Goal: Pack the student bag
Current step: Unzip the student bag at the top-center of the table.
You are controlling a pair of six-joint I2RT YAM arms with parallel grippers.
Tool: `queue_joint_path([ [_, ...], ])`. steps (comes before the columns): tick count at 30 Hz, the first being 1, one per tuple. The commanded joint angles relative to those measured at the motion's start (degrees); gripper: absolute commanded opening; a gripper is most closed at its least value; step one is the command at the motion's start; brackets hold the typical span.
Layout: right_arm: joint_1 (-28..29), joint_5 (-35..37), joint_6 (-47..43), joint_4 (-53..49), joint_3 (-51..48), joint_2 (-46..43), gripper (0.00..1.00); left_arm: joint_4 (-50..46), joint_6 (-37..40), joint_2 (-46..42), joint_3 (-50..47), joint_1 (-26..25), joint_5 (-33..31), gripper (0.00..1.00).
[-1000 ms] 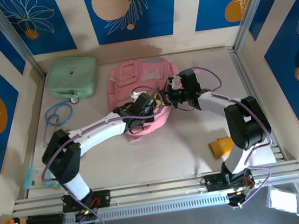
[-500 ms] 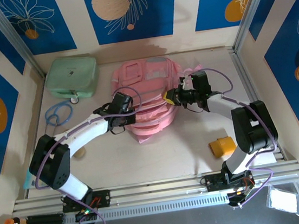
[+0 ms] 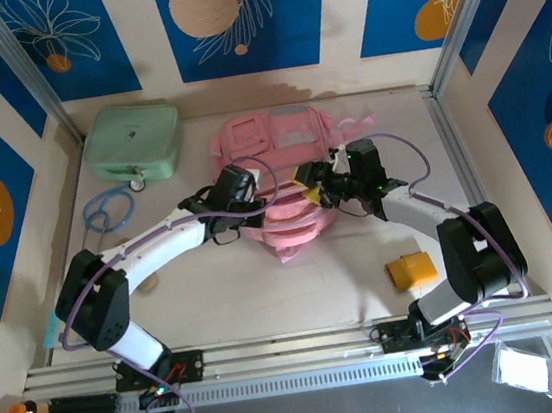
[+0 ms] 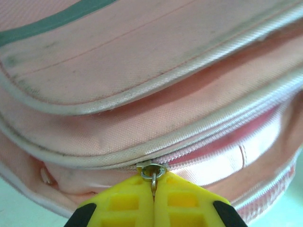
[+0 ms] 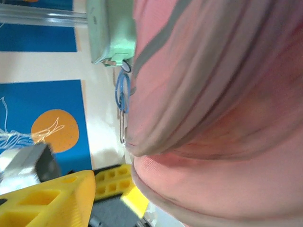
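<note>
Student bag (image 3: 267,132), soft pink twill, left gripper (image 4: 154,187) pinching metal zip pull (image 4: 152,171), right gripper (image 3: 310,184) state unclear

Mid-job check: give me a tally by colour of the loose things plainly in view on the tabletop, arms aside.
Pink: 1, the student bag
Mint green: 1, the case
Blue: 1, the stethoscope
Orange-yellow: 1, the block
Total: 4

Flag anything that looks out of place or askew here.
The student bag lies flat and rumpled, its lower pocket layers bunched up at the near end. Nothing looks spilled or torn.
</note>
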Motion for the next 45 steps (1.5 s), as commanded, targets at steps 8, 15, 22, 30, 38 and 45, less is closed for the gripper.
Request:
queue_joint_path([
  [8,2.8,13.3,7.4,-13.9,6.0,-0.5,0.64,7.7,-0.1,5.9,7.9,-7.0,3.6,0.0],
  [15,1.9,14.2,5.9,-11.4,6.3,0.7,0.23,6.1,2.7,6.3,7.4,-6.9,4.9,0.0],
  [22,0.8,15.9,1.0,-13.3,6.6,-3.0,0.09,4.2,5.2,4.7,1.9,-0.8,12.0,0.0],
  [30,-1.2,14.2,-1.3,-14.4,6.1,-6.2,0.07,2.7,8.0,2.3,-2.6,6.1,13.3,0.0],
  [38,-2.0,11.4,-1.8,-14.3,6.0,-6.8,0.07,-5.7,11.7,7.7,5.9,13.4,11.3,0.0],
  [45,-1.9,8.6,-2.0,-13.1,6.2,-5.8,0.07,-8.7,12.7,16.1,17.0,18.4,12.3,0.04],
])
